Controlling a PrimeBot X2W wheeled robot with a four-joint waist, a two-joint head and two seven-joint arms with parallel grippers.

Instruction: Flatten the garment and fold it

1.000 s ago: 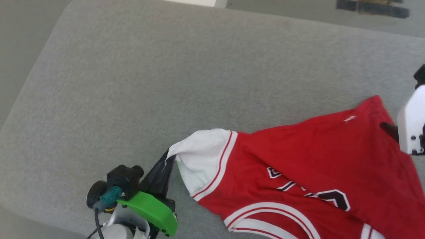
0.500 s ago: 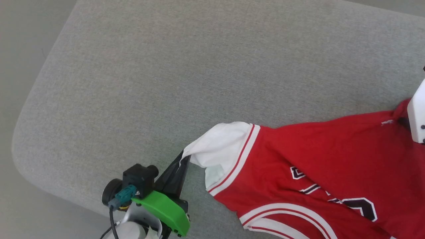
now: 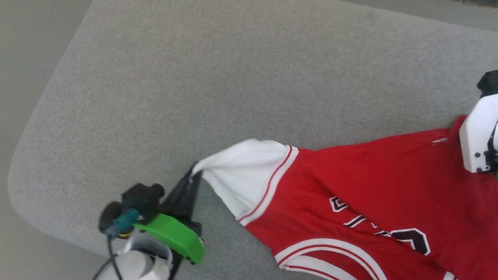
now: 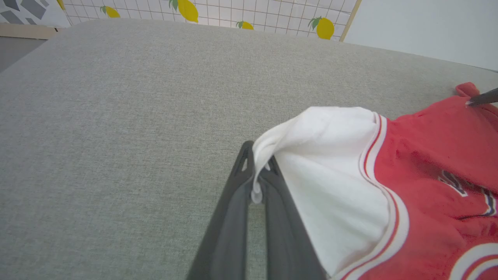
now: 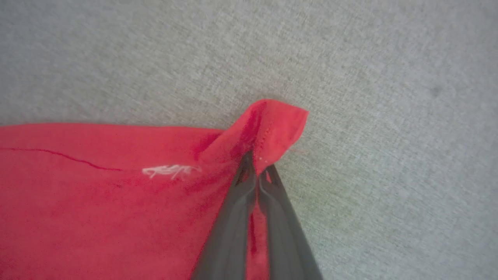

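Left gripper (image 4: pixel 257 171): at the shirt's near left end, fingers pinched tight on the edge of the white sleeve (image 4: pixel 330 155).
Shirt (image 3: pixel 369 186): red, number side up, lying wrinkled on the grey pad (image 3: pixel 233 77) and spanning between both grippers.
Right gripper (image 5: pixel 257 165): at the shirt's far right corner, fingers clamped on the red hem.
Lemon-print wall (image 4: pixel 218 11): beyond the shirt, past the pad's far edge.

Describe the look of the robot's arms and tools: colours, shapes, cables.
The left tool and right tool each have two long, dark grey, tapering fingers. Left wrist: bright green cover, black camera block, teal plug, black cable. Right wrist: white housing with small dark screw holes.
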